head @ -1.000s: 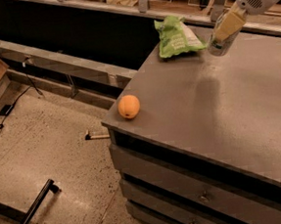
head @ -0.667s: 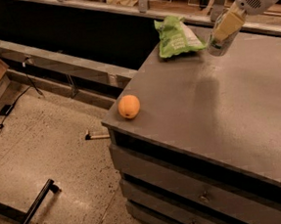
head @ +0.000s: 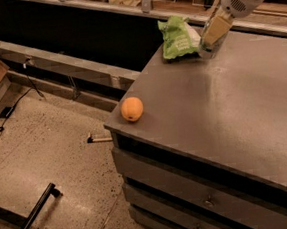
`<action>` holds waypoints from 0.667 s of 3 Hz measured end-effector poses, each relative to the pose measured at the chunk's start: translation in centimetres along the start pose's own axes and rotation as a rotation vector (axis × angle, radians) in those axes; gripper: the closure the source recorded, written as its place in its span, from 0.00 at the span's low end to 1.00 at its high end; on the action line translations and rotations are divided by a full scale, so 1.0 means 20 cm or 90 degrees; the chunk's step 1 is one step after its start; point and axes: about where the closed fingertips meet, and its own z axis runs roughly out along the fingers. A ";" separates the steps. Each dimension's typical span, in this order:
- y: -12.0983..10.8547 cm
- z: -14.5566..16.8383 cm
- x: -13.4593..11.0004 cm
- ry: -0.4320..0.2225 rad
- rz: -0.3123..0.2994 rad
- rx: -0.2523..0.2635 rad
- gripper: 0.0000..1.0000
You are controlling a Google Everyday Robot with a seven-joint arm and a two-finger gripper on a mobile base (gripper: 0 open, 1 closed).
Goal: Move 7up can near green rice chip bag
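The green rice chip bag (head: 178, 38) lies at the far left corner of the grey table top (head: 223, 109). My gripper (head: 211, 41) reaches down from the upper right and sits just right of the bag, low over the table. A small silvery shape under the gripper's tan tip is the 7up can (head: 208, 49). It is mostly hidden by the gripper, is held in it above the table surface and is close beside the bag's right edge.
An orange fruit (head: 132, 109) sits near the table's front left corner. Drawers (head: 201, 202) run below the table's front edge. A black counter and a rail stand behind the table. Concrete floor with cables and a black bar lies to the left.
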 end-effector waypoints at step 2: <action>0.02 0.15 -0.03 0.028 -0.021 -0.047 0.61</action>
